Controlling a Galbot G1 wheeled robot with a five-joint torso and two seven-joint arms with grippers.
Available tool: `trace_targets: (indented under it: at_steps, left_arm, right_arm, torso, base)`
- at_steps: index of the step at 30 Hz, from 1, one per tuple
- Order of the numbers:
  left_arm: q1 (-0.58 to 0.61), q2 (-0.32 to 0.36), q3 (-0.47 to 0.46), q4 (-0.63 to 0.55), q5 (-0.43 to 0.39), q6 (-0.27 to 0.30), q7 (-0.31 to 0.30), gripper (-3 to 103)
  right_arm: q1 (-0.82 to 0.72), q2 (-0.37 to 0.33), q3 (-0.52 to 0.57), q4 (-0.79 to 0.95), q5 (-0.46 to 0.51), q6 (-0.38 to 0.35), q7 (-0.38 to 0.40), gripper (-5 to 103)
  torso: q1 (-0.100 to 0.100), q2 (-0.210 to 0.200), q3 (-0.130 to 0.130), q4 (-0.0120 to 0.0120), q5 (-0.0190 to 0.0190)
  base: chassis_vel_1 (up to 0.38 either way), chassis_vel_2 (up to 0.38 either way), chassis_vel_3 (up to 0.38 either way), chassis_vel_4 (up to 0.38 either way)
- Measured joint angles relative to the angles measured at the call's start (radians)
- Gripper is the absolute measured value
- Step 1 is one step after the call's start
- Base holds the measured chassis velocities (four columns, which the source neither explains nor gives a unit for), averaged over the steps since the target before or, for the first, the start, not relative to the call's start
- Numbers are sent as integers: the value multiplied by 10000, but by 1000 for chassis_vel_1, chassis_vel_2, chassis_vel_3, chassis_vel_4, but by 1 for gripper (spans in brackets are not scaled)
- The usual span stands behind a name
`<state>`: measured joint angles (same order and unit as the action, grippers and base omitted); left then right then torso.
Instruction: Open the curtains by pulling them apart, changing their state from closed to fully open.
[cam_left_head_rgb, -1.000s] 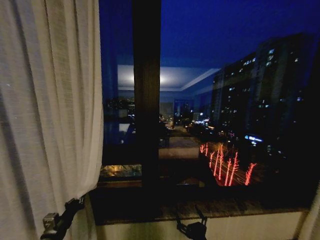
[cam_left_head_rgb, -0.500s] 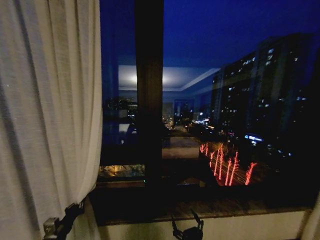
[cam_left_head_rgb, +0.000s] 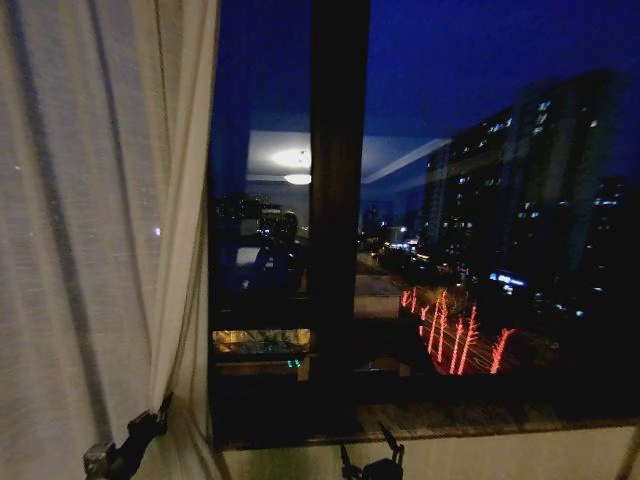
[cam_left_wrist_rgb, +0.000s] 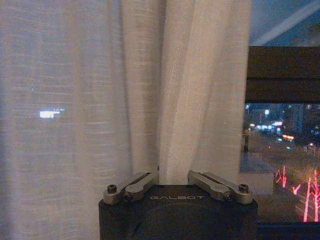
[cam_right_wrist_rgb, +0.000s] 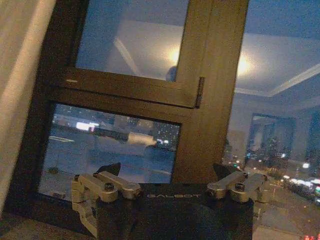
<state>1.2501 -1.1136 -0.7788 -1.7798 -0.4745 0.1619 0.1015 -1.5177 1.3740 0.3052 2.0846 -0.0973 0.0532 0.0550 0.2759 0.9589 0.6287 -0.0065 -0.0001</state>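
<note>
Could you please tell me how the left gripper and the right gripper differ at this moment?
The left gripper is shut on a fold of the curtain; the right gripper is open and holds nothing. The left gripper sits against fabric at the window's left side; the right gripper faces the dark window frame. Both are dark with metal linkages.

A dark-framed window (cam_left_head_rgb: 338, 200) shows a lit night city beyond.

Left pincer (cam_left_head_rgb: 160, 408) clamped, right pincer (cam_left_head_rgb: 372, 450) spread.
</note>
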Motion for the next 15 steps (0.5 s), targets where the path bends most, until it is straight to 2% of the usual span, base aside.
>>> trace_targets:
  at_steps: [15]
  left_arm:
    - [238, -128, -99, -161, 50, -22, 20, 0]
  right_arm:
    - [-189, 0, -331, 155, -149, 57, -11, 100]
  torso:
    - [0, 0, 0, -1, -1]
  base:
    - [160, 159, -164, -158]
